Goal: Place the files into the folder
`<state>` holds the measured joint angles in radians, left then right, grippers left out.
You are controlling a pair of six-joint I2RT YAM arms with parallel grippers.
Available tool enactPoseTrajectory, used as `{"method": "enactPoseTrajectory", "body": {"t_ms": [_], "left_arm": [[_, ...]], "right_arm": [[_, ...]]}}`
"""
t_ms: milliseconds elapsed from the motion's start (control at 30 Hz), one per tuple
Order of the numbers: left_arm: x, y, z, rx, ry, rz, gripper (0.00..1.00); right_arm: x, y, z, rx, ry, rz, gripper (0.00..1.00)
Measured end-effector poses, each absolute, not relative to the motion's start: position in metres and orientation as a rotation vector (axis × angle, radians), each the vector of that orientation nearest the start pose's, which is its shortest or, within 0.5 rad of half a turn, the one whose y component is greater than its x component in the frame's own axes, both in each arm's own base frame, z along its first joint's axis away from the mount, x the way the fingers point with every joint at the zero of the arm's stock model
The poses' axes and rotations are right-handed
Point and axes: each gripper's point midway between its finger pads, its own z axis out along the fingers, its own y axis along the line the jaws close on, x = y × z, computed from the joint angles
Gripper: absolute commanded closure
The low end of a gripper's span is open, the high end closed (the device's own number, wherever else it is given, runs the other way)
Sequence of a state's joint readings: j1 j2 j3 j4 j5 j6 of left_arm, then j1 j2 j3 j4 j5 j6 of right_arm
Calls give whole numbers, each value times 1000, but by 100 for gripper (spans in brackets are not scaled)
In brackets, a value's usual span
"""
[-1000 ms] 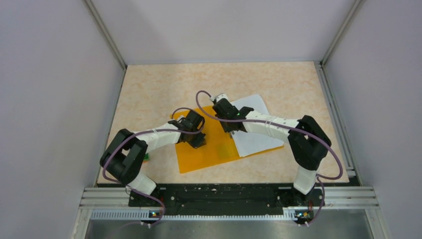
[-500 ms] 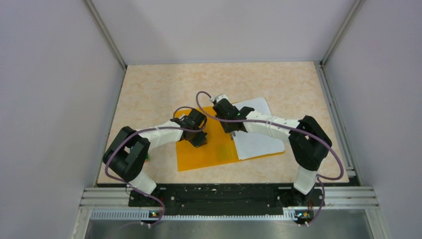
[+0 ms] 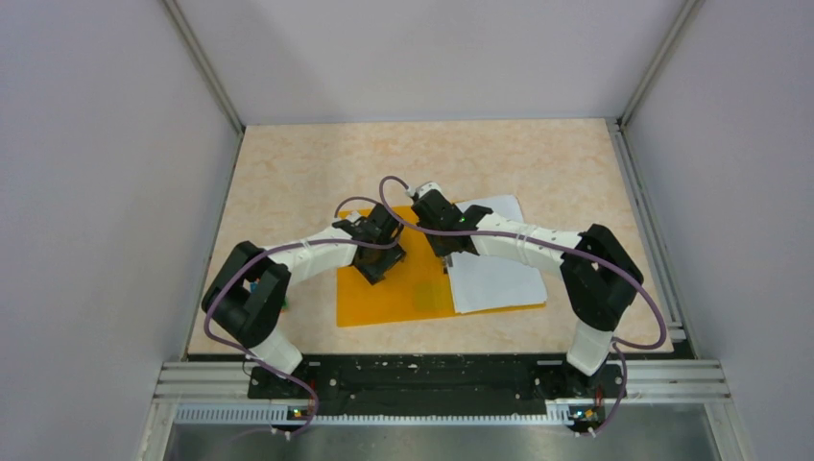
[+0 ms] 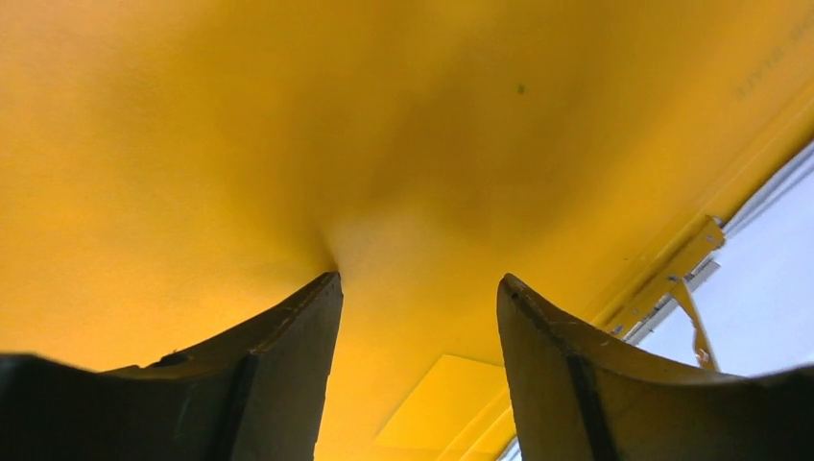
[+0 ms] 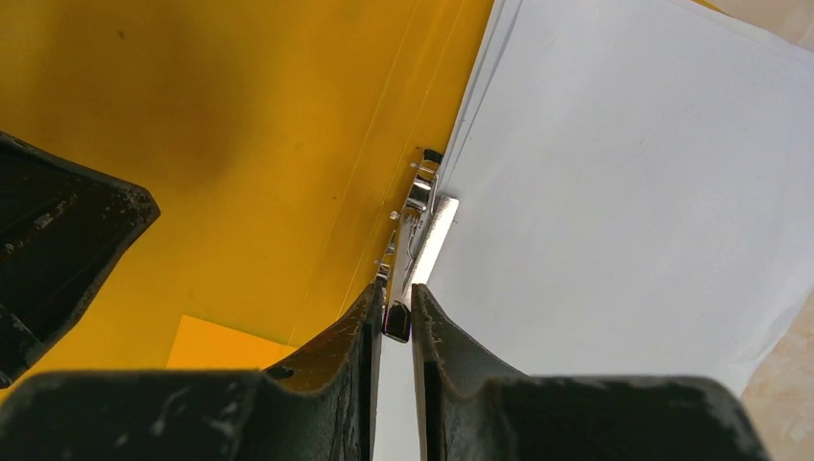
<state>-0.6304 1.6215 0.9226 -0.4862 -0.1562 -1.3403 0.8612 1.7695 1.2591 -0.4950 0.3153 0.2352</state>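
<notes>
While left claw [image 4: 418, 280] hangs released over the folder [image 3: 398, 300], right claw [image 5: 395, 293] pinches its clip [image 5: 418, 197]; files [image 3: 499, 279] lie at three o'clock.

Tabletop [image 5: 782, 384]: beige marbled, showing right of the fingers [image 5: 346, 379] | Walls [image 3: 96, 192]: plain grey, well beyond them | Rail [image 3: 672, 370]: aluminium, behind them

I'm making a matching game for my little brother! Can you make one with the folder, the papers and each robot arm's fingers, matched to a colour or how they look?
1 folder
2 paper sheets
3 left fingers
4 right fingers

A white
B spread wide apart
C orange
D almost together at the metal clip

Pairs: 1-C, 2-A, 3-B, 4-D
</notes>
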Motion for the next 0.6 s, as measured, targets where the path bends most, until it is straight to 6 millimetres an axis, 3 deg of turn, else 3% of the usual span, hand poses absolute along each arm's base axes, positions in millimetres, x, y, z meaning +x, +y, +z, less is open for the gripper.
{"method": "enactPoseTrajectory", "body": {"t_ms": [233,333,600], "left_arm": [[265,-174,23,-924,2588,-34,27],[260,-158,19,-873,2601,108,26],[260,-156,18,-814,2617,226,25]], "right_arm": [[303,283,77,-658,2425,63,83],[301,282,88,-647,2412,98,83],[305,288,93,-634,2391,141,83]]}}
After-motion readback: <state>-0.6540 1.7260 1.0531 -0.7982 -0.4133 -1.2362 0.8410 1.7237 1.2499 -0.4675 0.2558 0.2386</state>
